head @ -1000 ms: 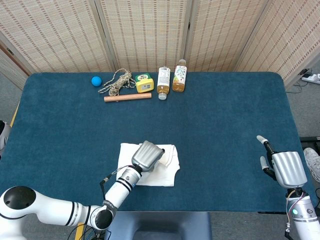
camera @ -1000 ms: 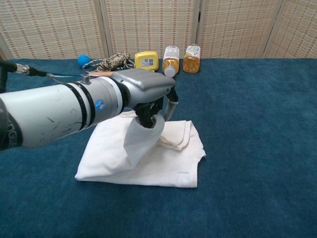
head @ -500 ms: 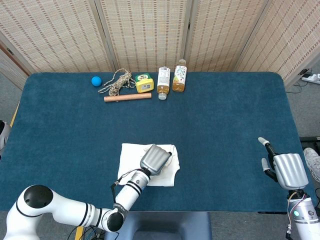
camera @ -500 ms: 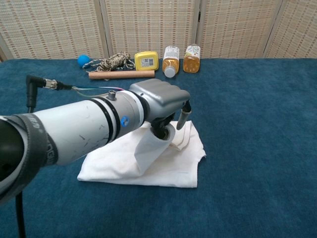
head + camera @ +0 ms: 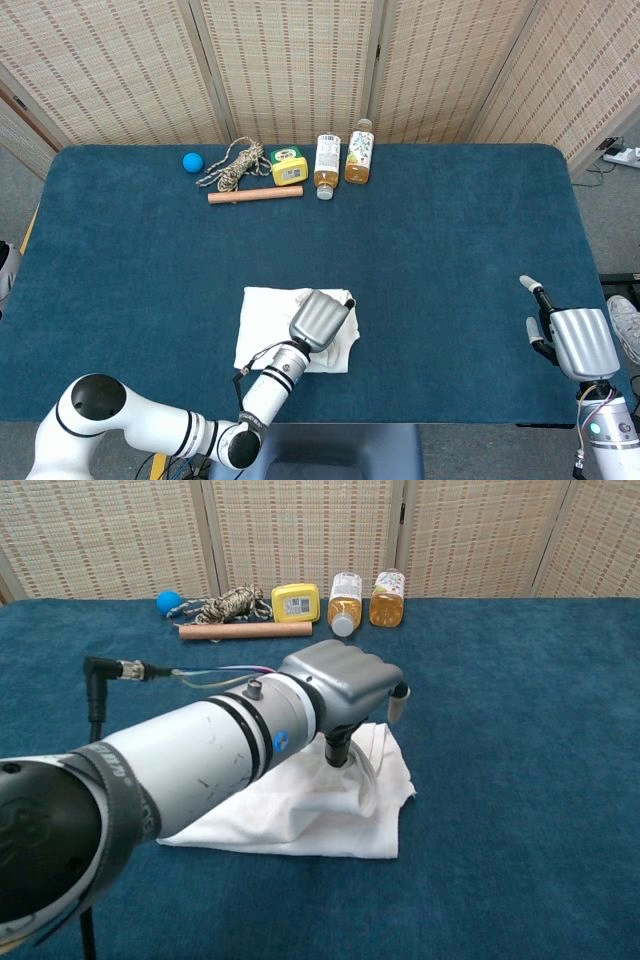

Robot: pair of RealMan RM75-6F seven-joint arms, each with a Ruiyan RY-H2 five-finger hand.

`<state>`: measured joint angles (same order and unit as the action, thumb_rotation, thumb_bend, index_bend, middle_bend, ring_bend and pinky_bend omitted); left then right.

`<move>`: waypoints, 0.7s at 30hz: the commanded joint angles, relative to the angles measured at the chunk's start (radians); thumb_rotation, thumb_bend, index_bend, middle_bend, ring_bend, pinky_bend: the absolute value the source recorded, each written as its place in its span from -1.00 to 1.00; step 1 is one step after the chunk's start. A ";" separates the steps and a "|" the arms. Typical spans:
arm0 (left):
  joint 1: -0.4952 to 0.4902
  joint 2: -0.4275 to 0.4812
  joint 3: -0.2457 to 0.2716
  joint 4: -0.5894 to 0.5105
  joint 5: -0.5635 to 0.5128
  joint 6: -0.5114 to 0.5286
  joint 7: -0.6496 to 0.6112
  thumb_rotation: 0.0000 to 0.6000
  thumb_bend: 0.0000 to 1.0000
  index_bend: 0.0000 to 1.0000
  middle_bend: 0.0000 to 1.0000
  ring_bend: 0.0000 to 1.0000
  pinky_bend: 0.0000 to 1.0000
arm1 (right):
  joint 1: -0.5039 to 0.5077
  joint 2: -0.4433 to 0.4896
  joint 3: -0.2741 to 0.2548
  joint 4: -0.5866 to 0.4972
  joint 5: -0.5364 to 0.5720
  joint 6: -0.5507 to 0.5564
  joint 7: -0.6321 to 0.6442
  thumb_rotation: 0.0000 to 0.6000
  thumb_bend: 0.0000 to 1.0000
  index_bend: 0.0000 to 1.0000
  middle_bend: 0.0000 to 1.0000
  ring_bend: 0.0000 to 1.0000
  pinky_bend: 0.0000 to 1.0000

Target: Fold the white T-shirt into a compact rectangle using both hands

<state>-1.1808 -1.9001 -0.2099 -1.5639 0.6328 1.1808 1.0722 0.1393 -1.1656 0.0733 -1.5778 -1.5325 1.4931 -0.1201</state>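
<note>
The left hand (image 5: 348, 692) sits directly over the T-shirt's (image 5: 300, 815) right half, fingers curled onto cloth; whether it grips is unclear. The right hand (image 5: 570, 338) waits well apart, open and empty, so the left is far nearer

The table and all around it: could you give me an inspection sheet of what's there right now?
Surface: table covered in dark blue cloth.
Job's things: white T-shirt, partly folded, near the front edge.
Clutter: along the far edge, blue ball, rope, wooden stick, yellow box, two bottles lying down.
Hands: left hand over the shirt's right part, fingers down in the fabric; whether it grips is unclear. Right hand at the table's right edge, holding nothing, fingers apart.
Cables: thin wires and a black plug on the left forearm.
Surroundings: woven folding screens behind; power strip on the floor, right.
</note>
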 commanded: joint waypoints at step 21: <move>0.042 -0.062 -0.071 0.043 0.130 0.054 -0.125 1.00 -0.51 -0.72 0.64 0.46 0.70 | -0.007 0.002 0.005 0.000 0.001 0.005 0.006 1.00 0.05 -0.70 0.65 0.84 1.00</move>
<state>-1.1549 -1.9783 -0.2755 -1.4927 0.7503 1.2322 0.9680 0.1327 -1.1632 0.0784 -1.5776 -1.5318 1.4981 -0.1140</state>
